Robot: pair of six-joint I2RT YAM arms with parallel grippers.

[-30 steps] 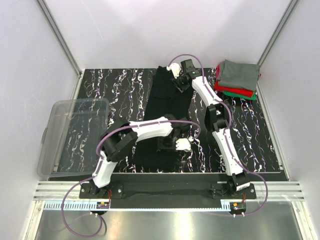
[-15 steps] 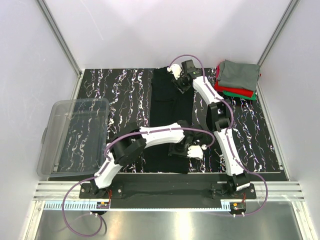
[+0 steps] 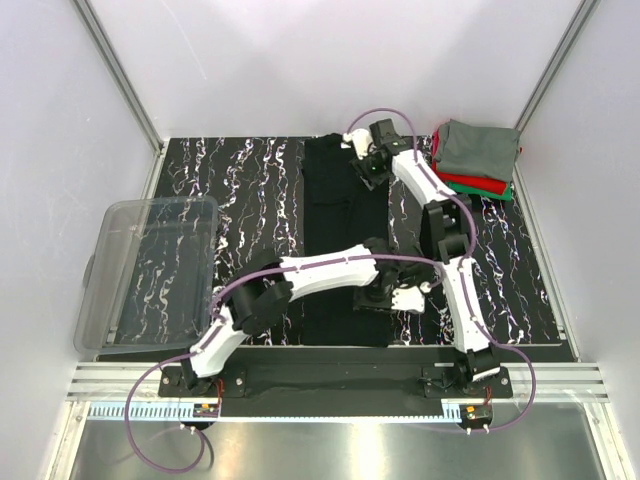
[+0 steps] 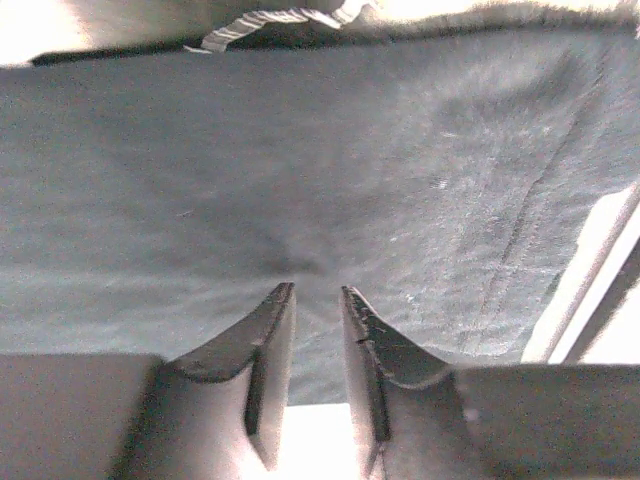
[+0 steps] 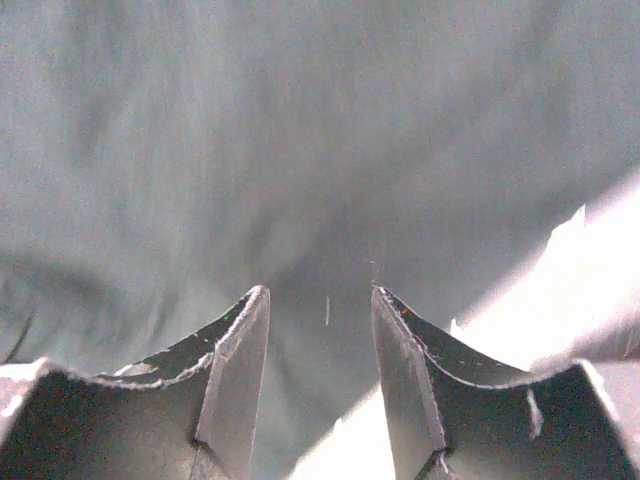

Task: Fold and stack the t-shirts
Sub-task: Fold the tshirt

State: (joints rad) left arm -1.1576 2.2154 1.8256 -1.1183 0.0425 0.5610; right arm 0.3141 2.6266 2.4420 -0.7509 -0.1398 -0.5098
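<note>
Where the black t-shirt (image 3: 335, 230) lies, we note a long narrow strip flat on the marbled table (image 3: 230, 180). Its long axis runs from the near edge to the far edge, about mid-table. The neck is at the far end.

Left gripper (image 3: 374, 298): down at the strip's near right side, reaching across from the left. Through its wrist camera the left gripper (image 4: 315, 292) shows its fingers close together, tips at a small pucker in the cloth. Clamped or let go: we cannot tell.

Right gripper (image 3: 372, 172): at the strip's far right corner. From its wrist camera the right gripper (image 5: 318, 292) has its fingers set apart with dark cloth flat beneath them and creases running into the gap. We read it as not grasping the shirt.

Far right corner, well apart from the strip: grey t-shirt (image 3: 478, 148) folded on top of a red t-shirt (image 3: 455, 180) and a green t-shirt (image 3: 492, 191).

Clear bin (image 3: 150, 260): on the left edge.
</note>
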